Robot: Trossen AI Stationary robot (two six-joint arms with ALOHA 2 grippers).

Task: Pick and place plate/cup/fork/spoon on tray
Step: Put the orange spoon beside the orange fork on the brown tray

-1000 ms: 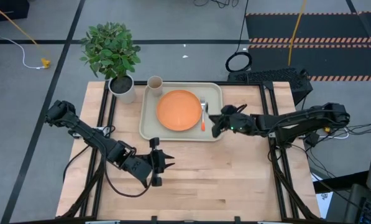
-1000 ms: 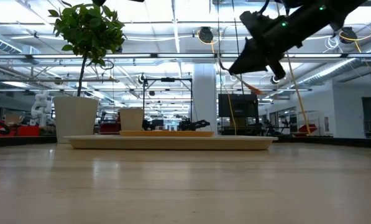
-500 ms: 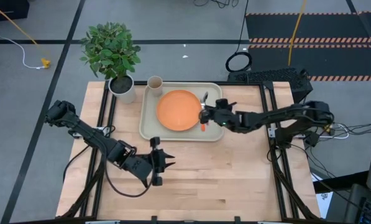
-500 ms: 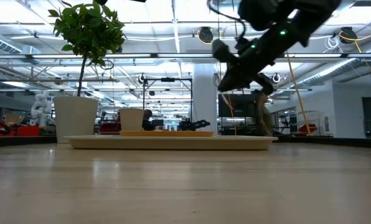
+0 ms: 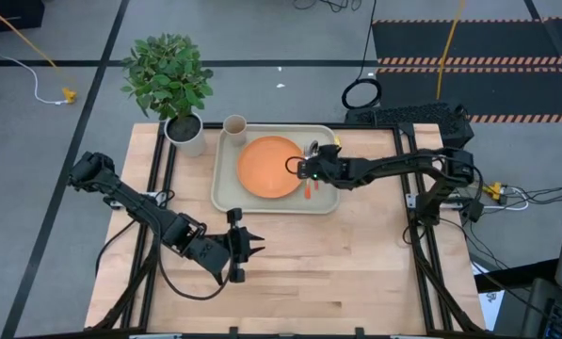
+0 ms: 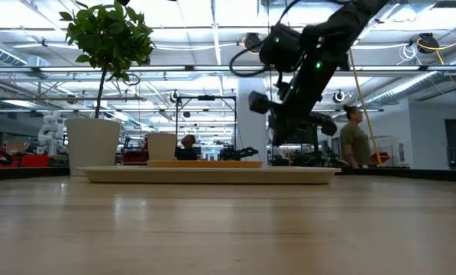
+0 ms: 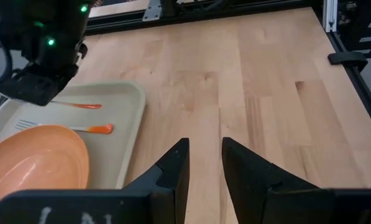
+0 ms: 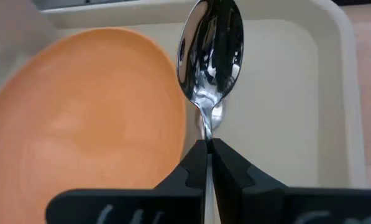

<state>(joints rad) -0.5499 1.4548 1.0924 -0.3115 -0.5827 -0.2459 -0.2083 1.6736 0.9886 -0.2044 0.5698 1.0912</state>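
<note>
The pale tray (image 5: pixel 226 193) lies at the table's far middle. The orange plate (image 5: pixel 266 167) rests in it. The beige cup (image 5: pixel 234 124) stands in its far left corner. The fork (image 7: pixel 67 128) lies flat on the tray floor, right of the plate. My right gripper (image 5: pixel 302 168) hangs over the tray by the plate's right edge, shut on the spoon (image 8: pixel 210 50). The spoon's bowl points to the tray's far rim. My left gripper (image 5: pixel 248 247) is open and empty over the bare table, near the front. My right gripper pinches the spoon's thin metal stem (image 8: pixel 207 134) just behind the bowl, between its two fingertips (image 8: pixel 191 165). The fingers come from above, pointing down. The spoon lies about level, bowl face up, beside the plate. Whether it touches the tray floor I cannot tell.
A white pot (image 5: pixel 188 135) with a green plant stands just left of the tray's far left corner. Bare wood fills the table's near half. A person (image 6: pixel 355 137) stands in the room beyond the table.
My right gripper has carried the spoon downward over the tray's right part. It now hangs low over the tray, beside the plate. It has stayed shut on the spoon.
</note>
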